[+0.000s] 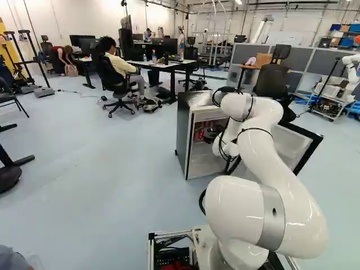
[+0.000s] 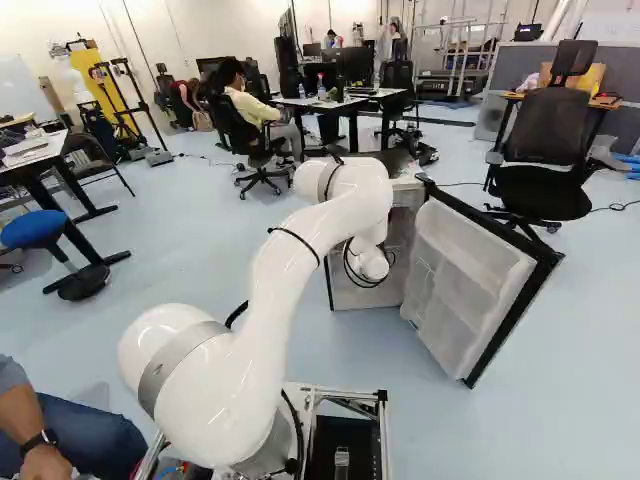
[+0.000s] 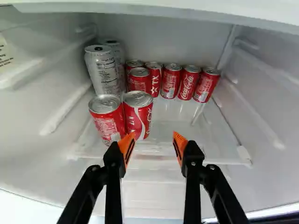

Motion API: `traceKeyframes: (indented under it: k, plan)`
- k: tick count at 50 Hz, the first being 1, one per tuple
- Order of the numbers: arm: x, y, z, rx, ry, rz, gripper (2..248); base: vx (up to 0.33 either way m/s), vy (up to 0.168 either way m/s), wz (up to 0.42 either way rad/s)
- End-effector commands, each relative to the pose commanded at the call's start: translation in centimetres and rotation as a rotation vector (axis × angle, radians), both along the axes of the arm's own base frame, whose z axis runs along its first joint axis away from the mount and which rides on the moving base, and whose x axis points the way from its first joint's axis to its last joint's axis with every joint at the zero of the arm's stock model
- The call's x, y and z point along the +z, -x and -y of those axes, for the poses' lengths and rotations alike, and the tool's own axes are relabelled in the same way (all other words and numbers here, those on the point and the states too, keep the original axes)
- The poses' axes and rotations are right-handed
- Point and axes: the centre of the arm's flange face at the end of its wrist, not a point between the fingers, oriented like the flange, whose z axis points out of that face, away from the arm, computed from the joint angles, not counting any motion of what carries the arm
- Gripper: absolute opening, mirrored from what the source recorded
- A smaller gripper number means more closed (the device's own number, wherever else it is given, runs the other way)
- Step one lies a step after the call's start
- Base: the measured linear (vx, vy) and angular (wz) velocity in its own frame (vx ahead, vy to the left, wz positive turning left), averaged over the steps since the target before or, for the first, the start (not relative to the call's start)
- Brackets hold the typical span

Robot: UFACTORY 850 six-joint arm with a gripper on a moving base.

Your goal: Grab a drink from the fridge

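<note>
Pincer stood spread before red cans inside the open fridge, right of centre in the left base view.

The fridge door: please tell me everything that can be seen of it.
The fridge door stands open and upright, meeting the fridge body at one side. Its inner face is white and looks like plastic, with moulded shelves; a black border edges it. The arm partly hides it in the left base view.
</note>
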Motion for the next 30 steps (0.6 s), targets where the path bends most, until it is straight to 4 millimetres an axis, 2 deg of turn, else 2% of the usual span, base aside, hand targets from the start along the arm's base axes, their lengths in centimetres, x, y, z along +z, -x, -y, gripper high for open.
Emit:
traceKeyframes:
  k: [30]
  plan:
    - [-0.4, -1.6, -0.6, 0.019, 0.010, 0.022, 137, 0.000, 0.000, 0.000]
